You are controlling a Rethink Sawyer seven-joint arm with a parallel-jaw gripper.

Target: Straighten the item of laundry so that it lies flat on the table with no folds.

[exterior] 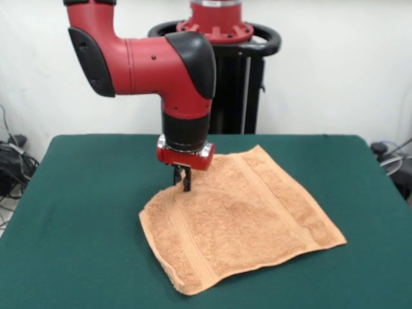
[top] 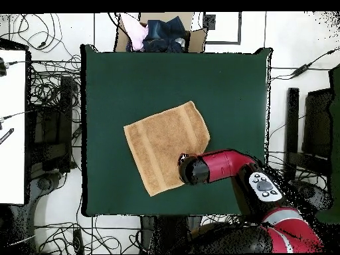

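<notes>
Green table (exterior: 77, 212), one towel (exterior: 251, 225), one arm reaching down.

The orange-tan towel lies near the table's middle, mostly spread, one corner seemingly tucked beneath the gripper (exterior: 186, 181). Its fingers look narrow, apparently pinching cloth there, though I cannot tell for sure. Best to draw that corner outward, low and slow. Two woven bands show.
</notes>
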